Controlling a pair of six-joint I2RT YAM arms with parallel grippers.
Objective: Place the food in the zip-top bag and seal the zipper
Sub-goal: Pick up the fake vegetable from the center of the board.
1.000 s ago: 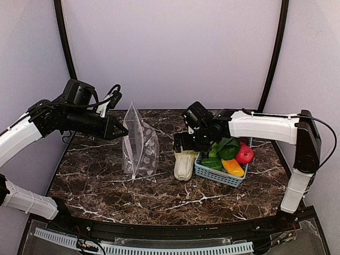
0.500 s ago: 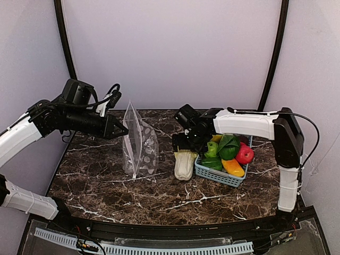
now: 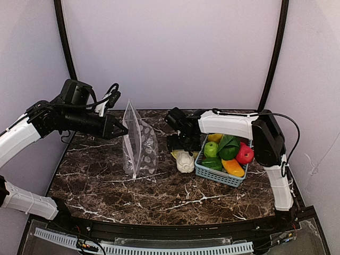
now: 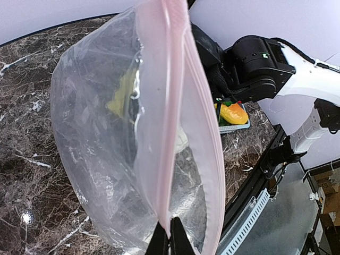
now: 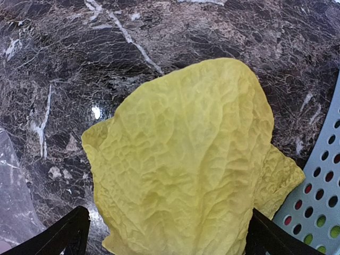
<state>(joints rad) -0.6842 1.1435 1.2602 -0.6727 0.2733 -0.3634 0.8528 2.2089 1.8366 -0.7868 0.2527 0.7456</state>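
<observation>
Bag first, at your left: the left tool point(image 3: 124, 130) was shut on the zipper point(image 4: 178, 79), pinching one edge of the zip-top bag point(image 3: 141, 146) and holding it upright on the bench point(image 3: 106, 186). In the left wrist view the two pinkish strips stood a little apart, so the mouth gaped only narrowly.

Right of the bag and clear of it was the napa cabbage point(image 3: 185, 161), with only bare marble between them. The right tool point(image 3: 181, 144) hung straight over it with its fingers point(image 5: 66, 234) wide apart, one on each side of the cabbage's width. Its long axis ran away from the wrist camera. You could not tell whether the pads touched it.

Your right arm was plainly the nearer one. You would need to carry the cabbage left, and the slim mouth looked the likeliest snag.

Just beside the cabbage stood the basket point(image 3: 218, 175), holding the lemon point(image 3: 215, 137), green apple point(image 3: 211, 149), leafy vegetable point(image 3: 229, 146), pepper point(image 3: 232, 167) and red fruit point(image 3: 245, 154).
</observation>
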